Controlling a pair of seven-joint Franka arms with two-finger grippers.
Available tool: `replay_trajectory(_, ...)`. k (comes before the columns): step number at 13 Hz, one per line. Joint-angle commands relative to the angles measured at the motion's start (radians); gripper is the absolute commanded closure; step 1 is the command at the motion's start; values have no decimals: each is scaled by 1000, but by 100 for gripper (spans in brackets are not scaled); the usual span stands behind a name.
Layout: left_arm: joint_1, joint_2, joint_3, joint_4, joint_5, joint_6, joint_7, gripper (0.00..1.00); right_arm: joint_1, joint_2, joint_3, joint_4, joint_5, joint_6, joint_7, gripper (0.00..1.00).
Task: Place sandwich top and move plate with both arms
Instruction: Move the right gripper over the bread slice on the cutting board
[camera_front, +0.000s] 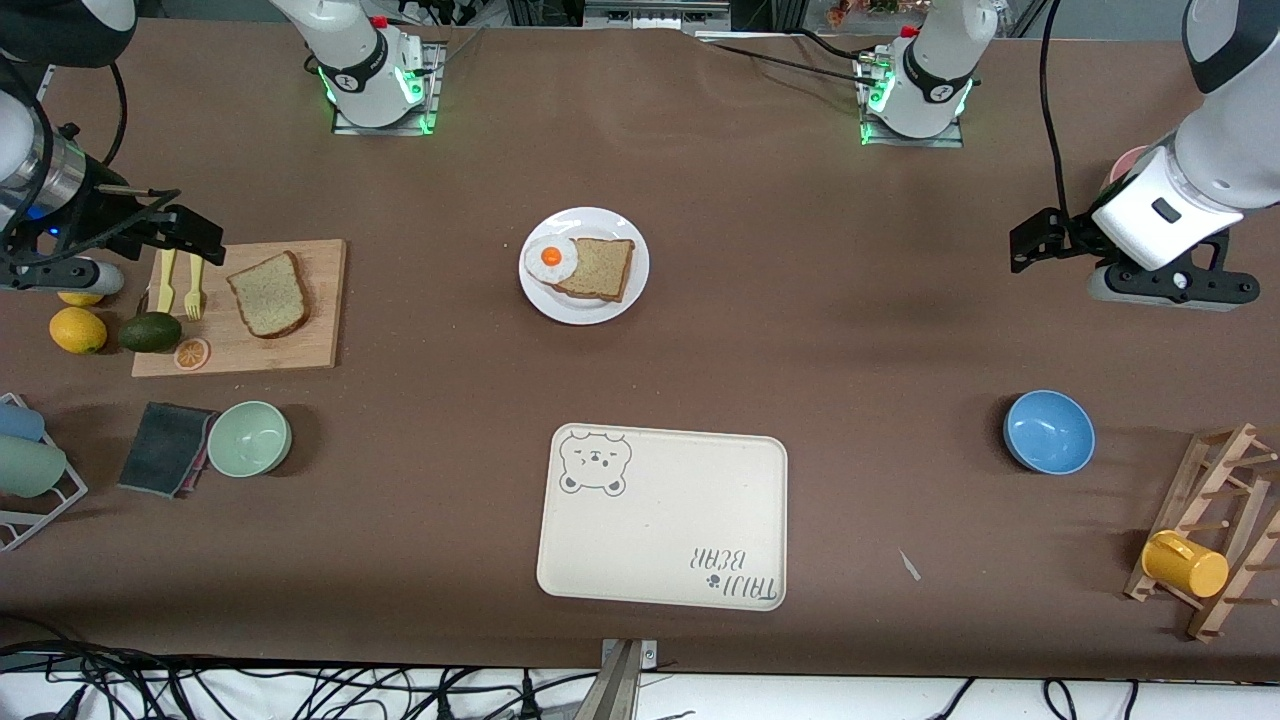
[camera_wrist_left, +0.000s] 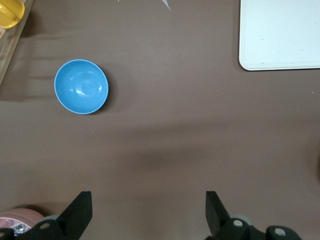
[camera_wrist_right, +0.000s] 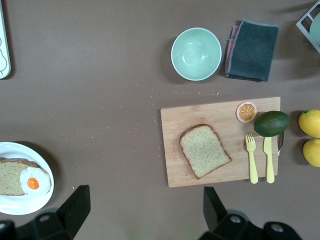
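Observation:
The sandwich top (camera_front: 268, 293), a brown speckled slice with a domed edge, lies flat on a wooden cutting board (camera_front: 318, 330) toward the right arm's end; it also shows in the right wrist view (camera_wrist_right: 204, 157). The white plate (camera_front: 600, 218) sits mid-table and holds a squarer bread slice (camera_front: 600, 268) with a fried egg (camera_front: 550, 258) partly on it; the plate also shows in the right wrist view (camera_wrist_right: 15, 209). My right gripper (camera_front: 198, 238) (camera_wrist_right: 145, 197) is open and empty, in the air beside the board. My left gripper (camera_front: 1035, 245) (camera_wrist_left: 148, 200) is open and empty over bare table.
The board also carries a yellow fork, a yellow knife, an avocado (camera_front: 150, 332) and an orange slice (camera_front: 191, 353); lemons (camera_front: 78, 330) lie beside it. A green bowl (camera_front: 249, 438), a dark cloth (camera_front: 165, 448), a cream bear tray (camera_front: 662, 518), a blue bowl (camera_front: 1048, 432) and a mug rack (camera_front: 1215, 530) lie nearer the camera.

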Motion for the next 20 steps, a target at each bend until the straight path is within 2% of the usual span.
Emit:
replay_trajectory(1,0,12,-5,26,35,-12,3,0,21,68,38,-18,-44,-20,6,0)
replay_trajectory(3,-2,13,-5,24,35,-12,3,0,21,93,36,-59,-47,44,8,0)
replay_trajectory(4,-2,13,-5,26,35,-12,3,0,23,84,38,-136,-45,106,11,0)
replay_trajectory(7,-2,13,-5,26,35,-12,3,0,21,1,36,-454,-59,393,5,0)
replay_trajectory(9,-2,13,-5,24,35,-12,3,0,21,1,9,-602,-100,518,-6,0)
replay_trajectory(13,1,13,-5,26,35,-12,5,0,21,76,-27,-669,-240,547,-41,0)
replay_trajectory(16,0,15,-5,27,34,-12,5,0,21,151,-45,-690,-379,587,-43,0)
replay_trajectory(19,-9,19,-5,31,34,-14,3,0,21,208,-51,-690,-420,610,-43,1)
replay_trajectory(20,-8,19,-5,31,32,-14,5,0,21,214,-51,-687,-435,612,-43,6)
